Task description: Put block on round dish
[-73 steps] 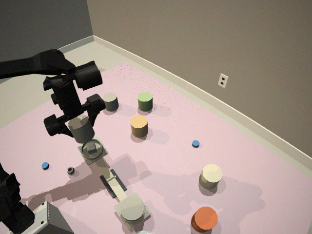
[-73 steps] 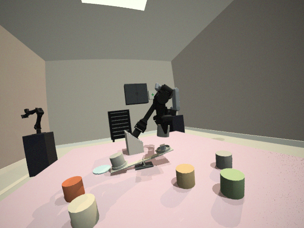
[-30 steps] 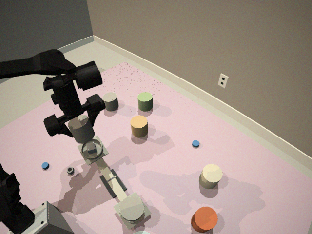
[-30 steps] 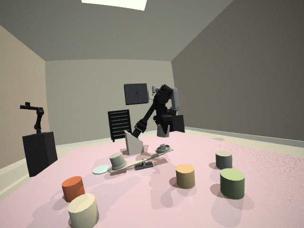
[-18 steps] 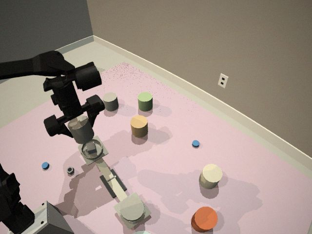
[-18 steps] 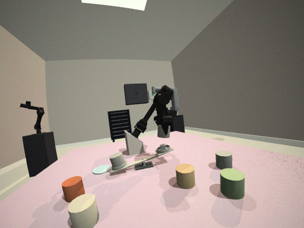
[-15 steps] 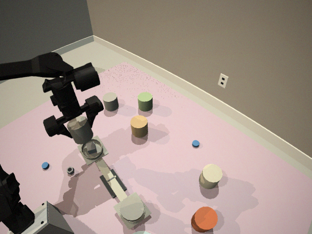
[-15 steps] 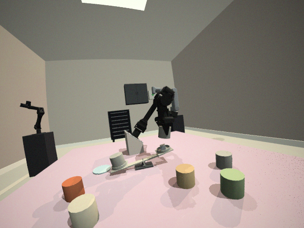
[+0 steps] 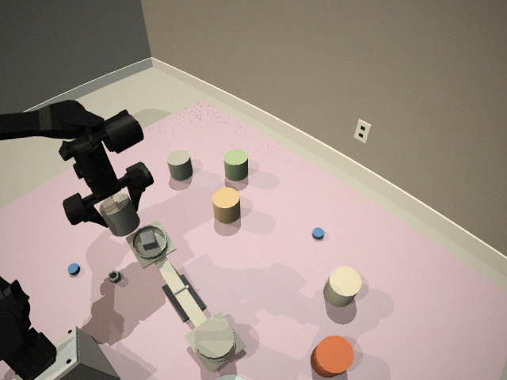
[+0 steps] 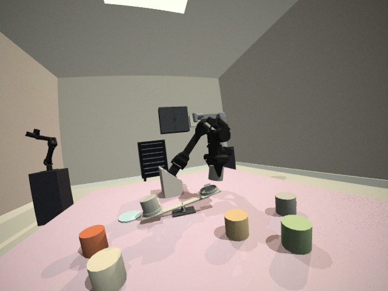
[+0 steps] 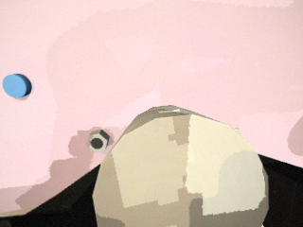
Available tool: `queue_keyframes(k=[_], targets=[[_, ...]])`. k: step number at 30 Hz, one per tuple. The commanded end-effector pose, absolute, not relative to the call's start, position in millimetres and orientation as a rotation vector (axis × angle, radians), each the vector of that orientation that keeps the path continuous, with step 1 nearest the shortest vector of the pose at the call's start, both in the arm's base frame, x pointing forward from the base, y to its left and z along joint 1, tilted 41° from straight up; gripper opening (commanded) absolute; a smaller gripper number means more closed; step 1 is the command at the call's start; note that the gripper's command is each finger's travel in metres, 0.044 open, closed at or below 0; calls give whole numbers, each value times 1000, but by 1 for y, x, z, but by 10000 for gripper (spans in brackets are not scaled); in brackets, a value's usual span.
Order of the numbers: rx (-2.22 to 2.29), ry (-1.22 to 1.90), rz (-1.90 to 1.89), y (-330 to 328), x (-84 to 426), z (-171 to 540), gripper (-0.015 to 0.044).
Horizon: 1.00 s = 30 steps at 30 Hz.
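Note:
My gripper (image 9: 121,217) (image 10: 218,173) is shut on a grey cup (image 9: 125,225) (image 10: 213,176) (image 11: 180,175), held upright in the air just beyond the raised end of the balance (image 9: 173,278) (image 10: 188,202). A small grey block (image 9: 148,239) (image 10: 207,185) lies uncovered inside the ring on that raised end. The other cup (image 9: 213,337) (image 10: 150,204) stands on the lowered end. The round pale-blue dish (image 9: 231,378) (image 10: 130,216) lies beside the lowered end, cut off at the bottom edge of the top view. The cup fills the lower wrist view.
Orange (image 9: 333,355) (image 10: 94,240) and cream (image 9: 343,286) (image 10: 108,270) cylinders stand on the dish's side. Yellow (image 9: 226,205) (image 10: 236,225), green (image 9: 235,165) (image 10: 296,234) and grey (image 9: 179,165) (image 10: 285,204) cylinders stand past the raised end. A nut (image 9: 114,276) (image 11: 98,141) and blue discs (image 9: 74,268) (image 9: 318,233) (image 11: 17,85) lie about.

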State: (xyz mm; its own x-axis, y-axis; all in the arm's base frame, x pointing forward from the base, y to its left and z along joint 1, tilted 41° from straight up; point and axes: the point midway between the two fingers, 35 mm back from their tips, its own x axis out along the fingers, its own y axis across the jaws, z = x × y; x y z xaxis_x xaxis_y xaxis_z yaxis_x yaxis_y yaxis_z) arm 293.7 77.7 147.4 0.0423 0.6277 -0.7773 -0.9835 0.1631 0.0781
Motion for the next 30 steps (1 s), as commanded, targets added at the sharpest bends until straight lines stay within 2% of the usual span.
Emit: queue_keyframes(k=[1,30], targets=[[-573,792,1332,90,288,149,0],[-540,760,1344,166,240,150,0]])
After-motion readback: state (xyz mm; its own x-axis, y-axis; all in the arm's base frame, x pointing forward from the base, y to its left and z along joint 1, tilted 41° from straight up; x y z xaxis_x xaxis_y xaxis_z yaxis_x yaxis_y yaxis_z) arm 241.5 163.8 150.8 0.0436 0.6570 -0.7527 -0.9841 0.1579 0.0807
